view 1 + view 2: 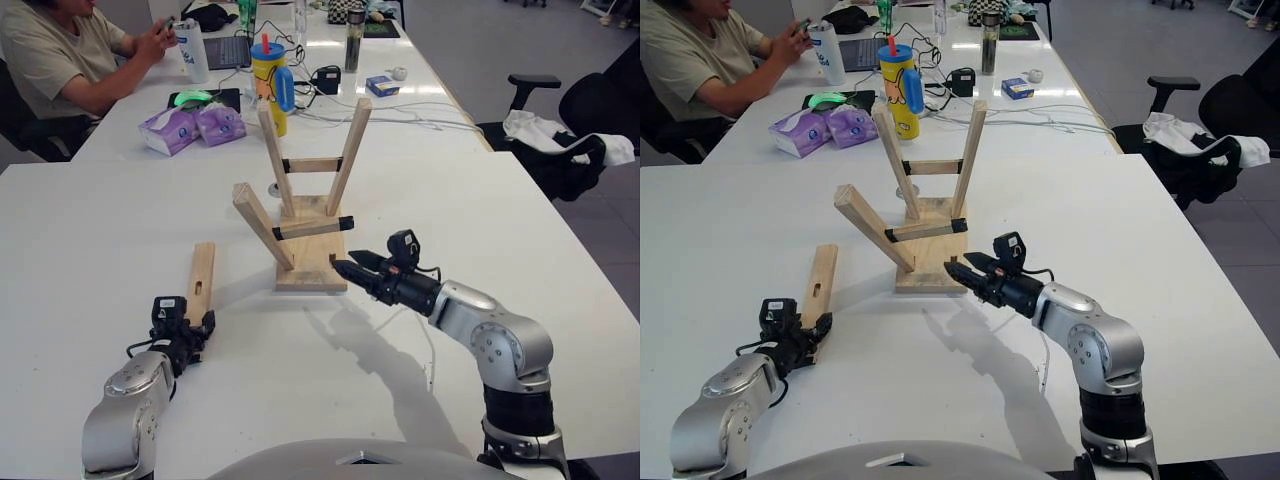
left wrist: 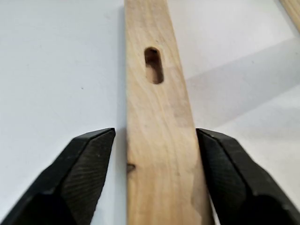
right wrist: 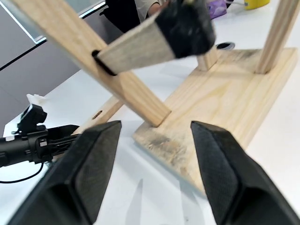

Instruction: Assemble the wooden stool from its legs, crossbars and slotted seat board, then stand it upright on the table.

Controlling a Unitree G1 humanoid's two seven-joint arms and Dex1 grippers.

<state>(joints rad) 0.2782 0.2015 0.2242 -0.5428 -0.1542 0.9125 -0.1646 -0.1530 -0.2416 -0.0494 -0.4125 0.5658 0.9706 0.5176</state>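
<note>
The stool lies upside down, its seat board flat on the white table. Three legs stick up from it, one of them leaning to the left. One crossbar joins the two far legs; another is fixed only to the near left leg, its right end free. A loose leg with a slot lies left of the board. My left gripper is open at that leg's near end, the leg lying between its fingers. My right gripper is open at the board's near right corner, its fingers apart before the board's edge.
Tissue packs, a yellow bottle, a laptop and cables crowd the far table, where a person sits at the back left. An office chair stands beyond the table's right edge. Bare tabletop lies right of the stool.
</note>
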